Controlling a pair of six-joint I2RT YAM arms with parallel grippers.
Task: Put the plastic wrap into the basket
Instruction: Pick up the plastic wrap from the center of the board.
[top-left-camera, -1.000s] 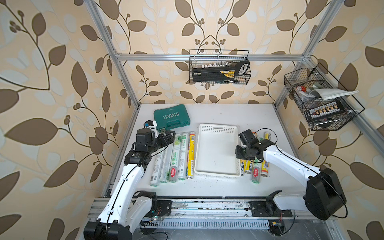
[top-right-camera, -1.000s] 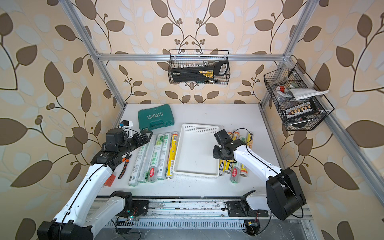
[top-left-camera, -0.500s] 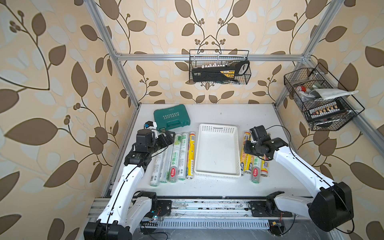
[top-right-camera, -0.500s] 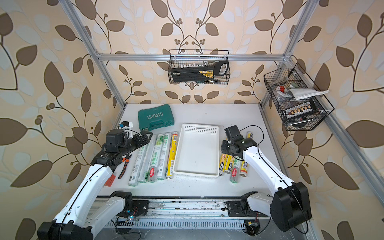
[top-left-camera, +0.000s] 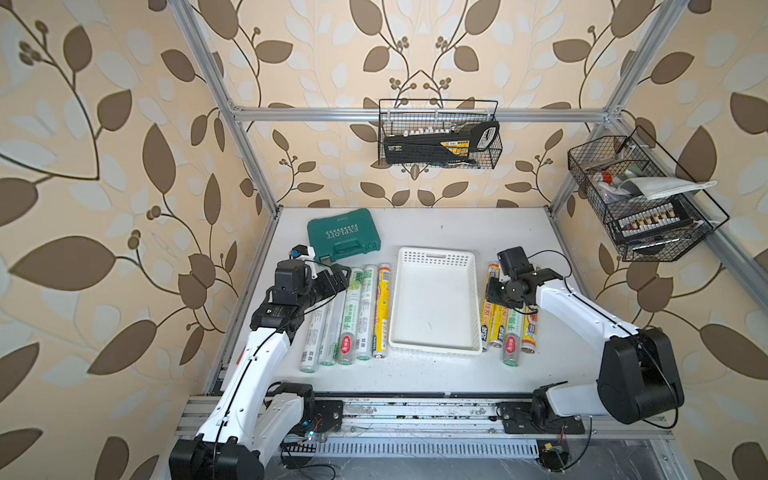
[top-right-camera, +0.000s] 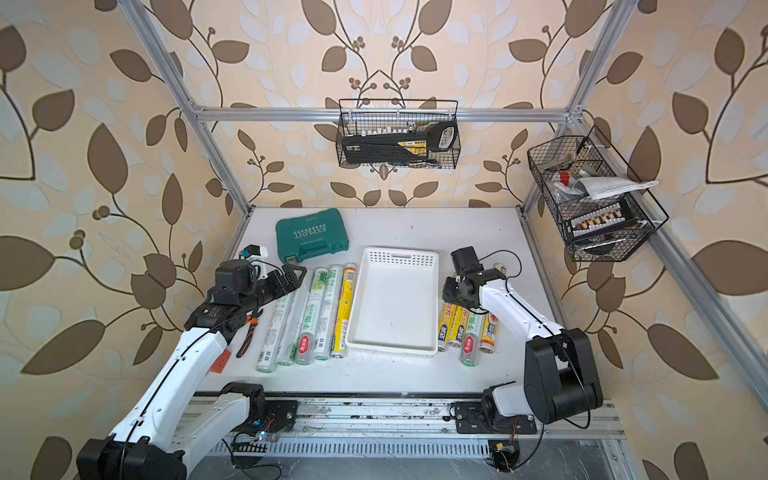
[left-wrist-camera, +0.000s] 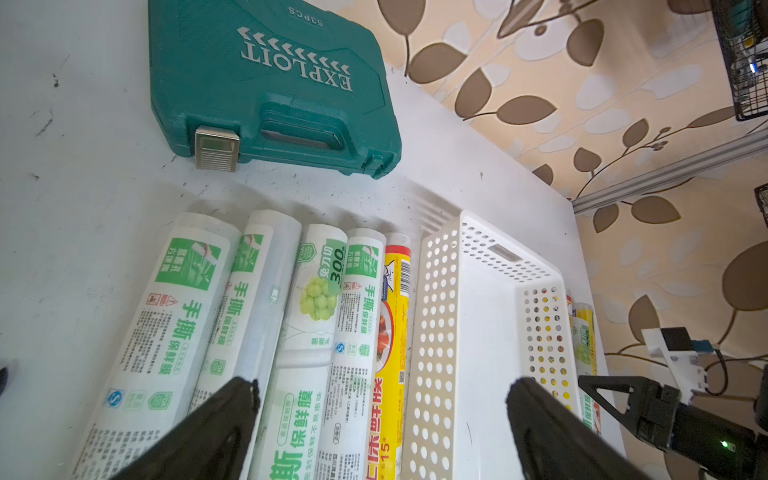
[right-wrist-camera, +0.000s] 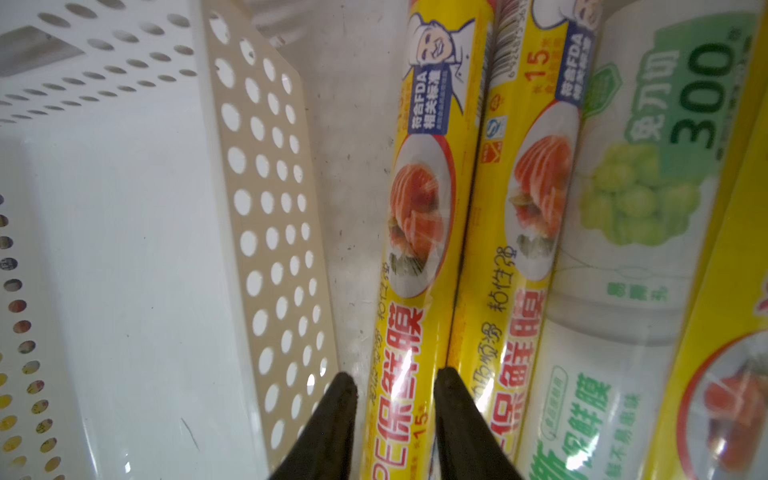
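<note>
You're right at the start of this one. The basket (top-left-camera: 436, 253) sits empty in the middle of the worktop (top-left-camera: 457, 224), and none of the plastic wrap (top-right-camera: 316, 316) is in it. There's a five-roll row (top-left-camera: 353, 320) just beside the long wall on your left arm's side and a four-roll row (top-left-camera: 513, 332) along the opposite wall. Everything is lying flat and parallel to the basket.

I'd say the step in hand is the first pick. Your right tool (right-wrist-camera: 395, 382) is still moving above the four-roll row, with its fingers over the yellow roll (right-wrist-camera: 415, 216) that lies closest to the basket wall. The jaws stand part open above that roll. They aren't around it yet, and the roll lies on the worktop. Your left tool (top-left-camera: 334, 279) hangs over the back ends of the five-roll row, jaws wide apart, nothing in it.

The next move, as I read it:
- Lower the jaws around the roll and clamp it.
- Lift high enough to clear the perforated wall.
- Slide sideways over the basket and lay the roll down lengthwise.

The basket looks only a bit longer than the rolls, so keep the roll parallel or one end will likely hang on the rim. The neighbouring yellow roll touches yours, so it may tag along.
</note>
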